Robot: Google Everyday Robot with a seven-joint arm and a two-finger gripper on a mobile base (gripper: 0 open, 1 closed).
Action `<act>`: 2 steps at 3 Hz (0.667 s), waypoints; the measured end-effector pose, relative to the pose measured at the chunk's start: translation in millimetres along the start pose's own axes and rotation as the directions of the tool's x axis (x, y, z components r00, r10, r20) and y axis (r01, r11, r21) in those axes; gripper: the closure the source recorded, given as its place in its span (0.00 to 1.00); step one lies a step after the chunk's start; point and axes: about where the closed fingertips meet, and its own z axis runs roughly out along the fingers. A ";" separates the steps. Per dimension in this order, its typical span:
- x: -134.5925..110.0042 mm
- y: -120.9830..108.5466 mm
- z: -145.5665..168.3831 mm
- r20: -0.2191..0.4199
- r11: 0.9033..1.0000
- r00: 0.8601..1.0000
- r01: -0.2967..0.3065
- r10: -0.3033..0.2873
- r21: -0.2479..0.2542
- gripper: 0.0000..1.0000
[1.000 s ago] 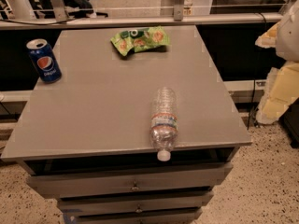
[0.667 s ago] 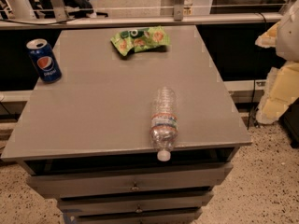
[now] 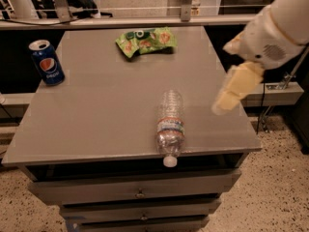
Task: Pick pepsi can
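Note:
The pepsi can stands upright at the far left edge of the grey tabletop. It is dark blue with a red-white-blue round logo and a silver top. My gripper hangs over the right side of the table, on the end of the white arm that comes in from the upper right. It is far from the can, a whole table width to its right, and it holds nothing.
A clear plastic bottle lies on its side near the front edge, its white cap past the edge. A green snack bag lies at the back middle. Drawers sit under the tabletop. A rail runs behind the table.
The arm and gripper have swung left, from beside the table's right edge to over its right side. The can, bottle and bag have not moved.

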 end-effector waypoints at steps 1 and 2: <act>-71.7 4.4 42.6 0.159 0.997 0.987 0.011 0.002 -0.076 0.00; -165.0 26.5 72.1 0.326 0.987 0.946 0.057 -0.005 -0.150 0.00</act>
